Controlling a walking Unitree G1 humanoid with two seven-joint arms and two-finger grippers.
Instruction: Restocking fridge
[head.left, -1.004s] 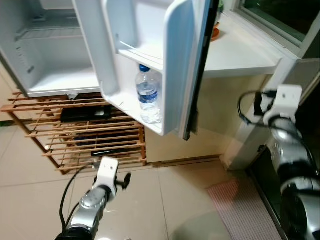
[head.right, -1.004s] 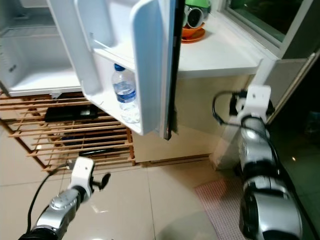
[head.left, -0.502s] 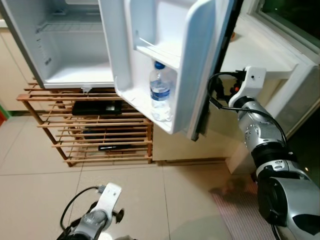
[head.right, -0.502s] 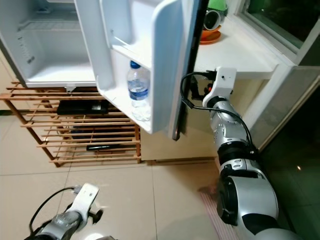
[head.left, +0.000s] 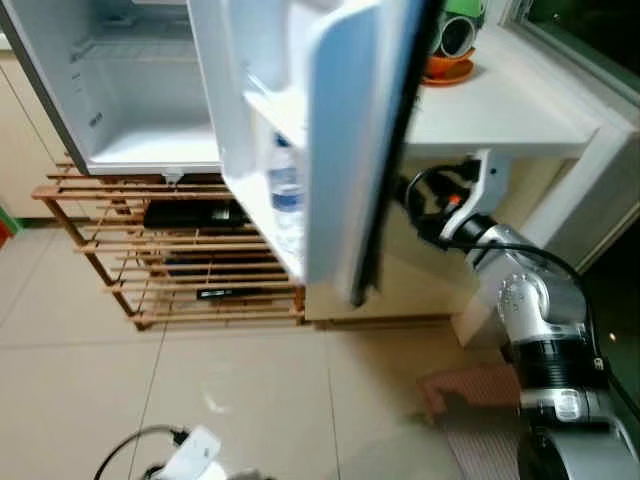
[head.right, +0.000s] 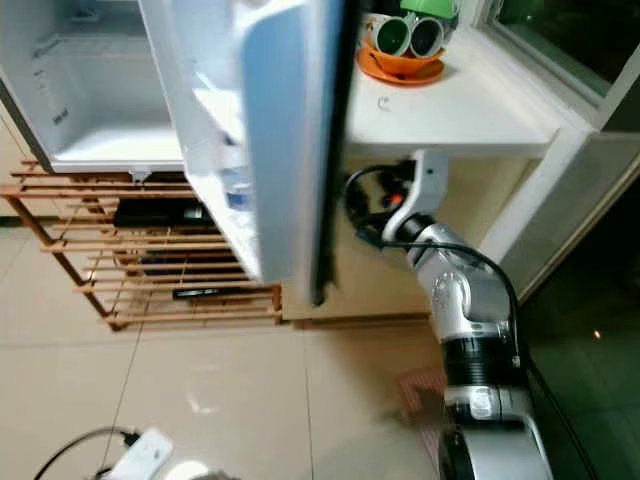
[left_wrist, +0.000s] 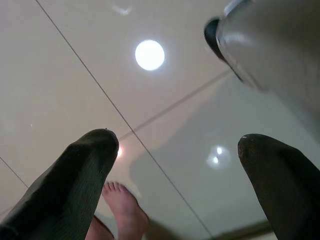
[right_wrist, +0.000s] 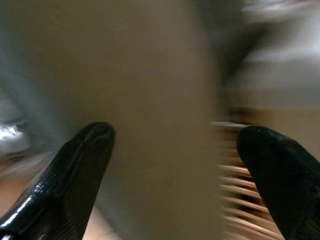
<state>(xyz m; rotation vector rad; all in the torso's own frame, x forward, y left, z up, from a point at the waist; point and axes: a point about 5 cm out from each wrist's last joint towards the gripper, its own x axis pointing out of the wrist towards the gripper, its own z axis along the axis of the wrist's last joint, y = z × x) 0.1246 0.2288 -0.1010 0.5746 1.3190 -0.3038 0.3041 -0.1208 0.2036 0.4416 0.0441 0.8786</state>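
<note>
The white fridge stands open, its inner shelves bare. Its door is seen nearly edge-on, with a clear water bottle upright in the lower door shelf. My right arm reaches to the door's outer side, the wrist close behind its edge. In the right wrist view, blurred, my right gripper is open against a pale surface. My left gripper hangs low over the tiled floor, open and holding nothing.
A wooden slatted rack sits under the fridge. To the right, a white counter carries an orange bowl with green cups. A mat lies on the floor by my right side. A person's bare foot shows below my left gripper.
The fridge door has swung from facing me to nearly edge-on. My right arm has moved in behind its outer side. My left arm has dropped lower.
</note>
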